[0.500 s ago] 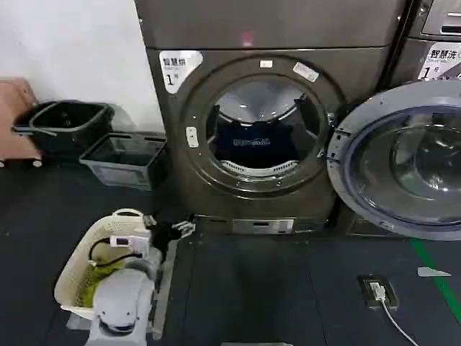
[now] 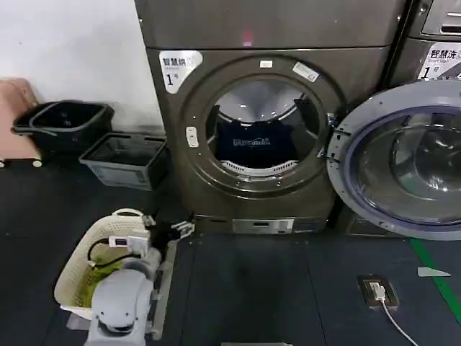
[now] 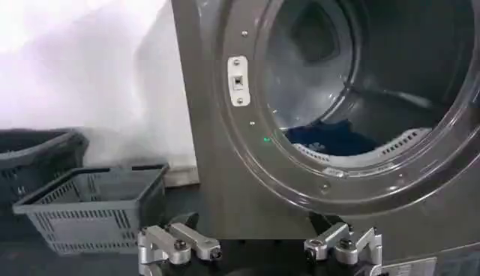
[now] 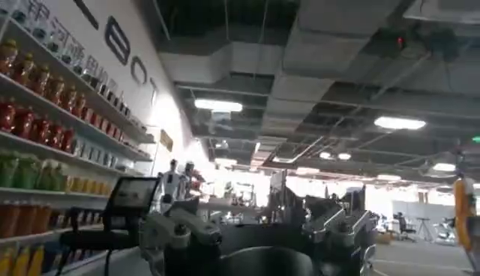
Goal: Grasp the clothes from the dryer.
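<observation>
A large bronze-grey dryer (image 2: 252,130) stands with its round porthole uncovered — the grey-rimmed glass door (image 2: 403,162) swung wide to the right. Inside the drum, low and toward the back, lies the clothes (image 2: 253,144), a dark navy garment with a pale band of lettering across it.

The head view shows the left gripper (image 2: 178,229) in the air above the floor in front of the dryer's lower left corner, beside a cream laundry basket (image 2: 75,270) holding a yellow-green cloth (image 2: 90,285). The left wrist view adds what the head view cannot — the fingers (image 3: 180,244) spread well apart, empty, with a blue edge of the garment visible past the drum's rim. A grey crate (image 3: 86,206) sits by the wall.

The right wrist view shows the right gripper (image 4: 255,229) pointed at a ceiling and shelves, its fingers apart and empty.
</observation>
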{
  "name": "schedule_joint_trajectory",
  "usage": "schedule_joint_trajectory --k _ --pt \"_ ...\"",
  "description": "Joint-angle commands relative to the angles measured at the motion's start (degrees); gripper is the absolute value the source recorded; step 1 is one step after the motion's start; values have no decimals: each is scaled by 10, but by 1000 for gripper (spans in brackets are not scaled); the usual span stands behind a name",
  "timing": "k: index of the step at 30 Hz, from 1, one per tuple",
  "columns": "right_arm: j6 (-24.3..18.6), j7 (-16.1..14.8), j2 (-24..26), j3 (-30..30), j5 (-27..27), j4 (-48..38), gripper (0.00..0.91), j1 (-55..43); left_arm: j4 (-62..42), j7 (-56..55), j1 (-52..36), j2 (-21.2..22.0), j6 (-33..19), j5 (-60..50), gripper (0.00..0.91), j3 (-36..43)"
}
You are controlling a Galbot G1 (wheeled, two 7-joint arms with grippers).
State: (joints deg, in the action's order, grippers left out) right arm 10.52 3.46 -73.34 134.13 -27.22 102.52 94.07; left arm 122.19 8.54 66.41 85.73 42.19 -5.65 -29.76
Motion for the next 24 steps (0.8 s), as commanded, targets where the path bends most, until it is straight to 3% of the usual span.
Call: schedule_joint_trajectory --k 1,24 --pt "-12 12 1 -3 1 -6 907 0 0 0 0 0 28 1 907 0" --pt "-13 14 1 -7 -6 -15 907 0 -4 0 -1 -1 28 1 907 -3"
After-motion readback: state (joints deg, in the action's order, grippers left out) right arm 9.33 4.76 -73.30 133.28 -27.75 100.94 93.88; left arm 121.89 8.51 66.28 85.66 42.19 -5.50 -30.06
